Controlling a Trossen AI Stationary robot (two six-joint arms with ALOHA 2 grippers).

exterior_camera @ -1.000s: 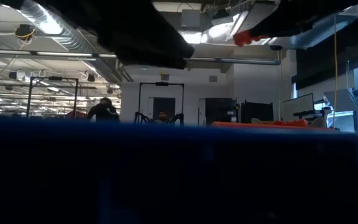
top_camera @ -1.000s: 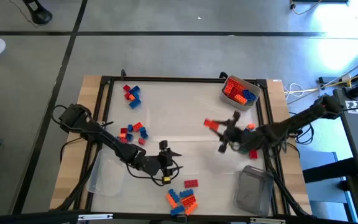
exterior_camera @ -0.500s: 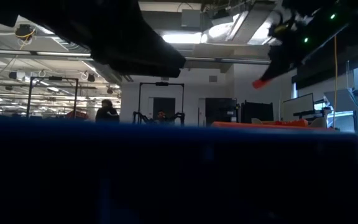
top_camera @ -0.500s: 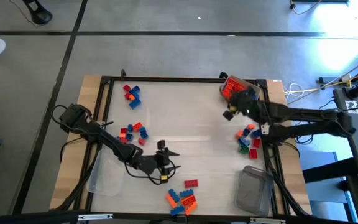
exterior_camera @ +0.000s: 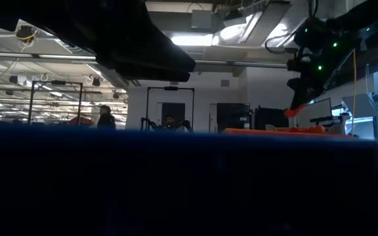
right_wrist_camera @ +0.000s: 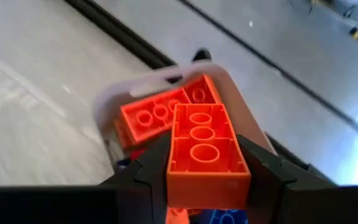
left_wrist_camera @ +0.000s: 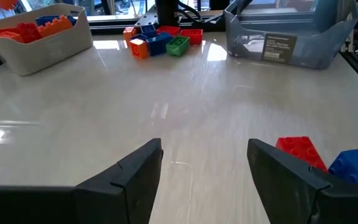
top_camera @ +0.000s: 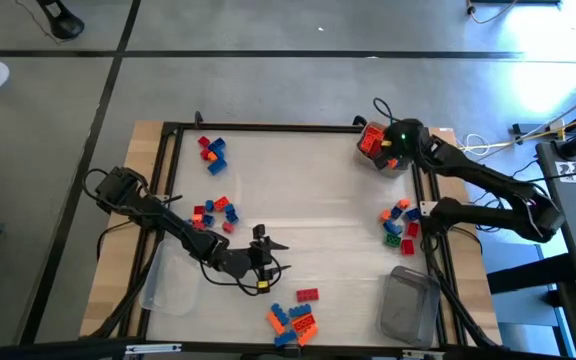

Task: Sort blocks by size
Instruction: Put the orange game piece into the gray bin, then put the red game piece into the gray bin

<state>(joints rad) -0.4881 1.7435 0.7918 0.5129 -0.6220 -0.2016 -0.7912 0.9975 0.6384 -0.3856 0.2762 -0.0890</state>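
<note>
the right gripper is clamped on 1 orange block above the far-right tub, and released off-centre it might catch the rim and tumble out, while the left gripper waits open, near-left.

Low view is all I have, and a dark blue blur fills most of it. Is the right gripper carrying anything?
Observer: Yes. The right gripper is shut on an orange brick, seen from its hollow underside.
Operator: Where is it over the table?
Observer: Above the white tub at the far right corner, which already holds orange and blue bricks.
Operator: And the left arm?
Observer: The left gripper sits low near the table's front middle, fingers open, empty, with a red brick just beside one finger.
</note>
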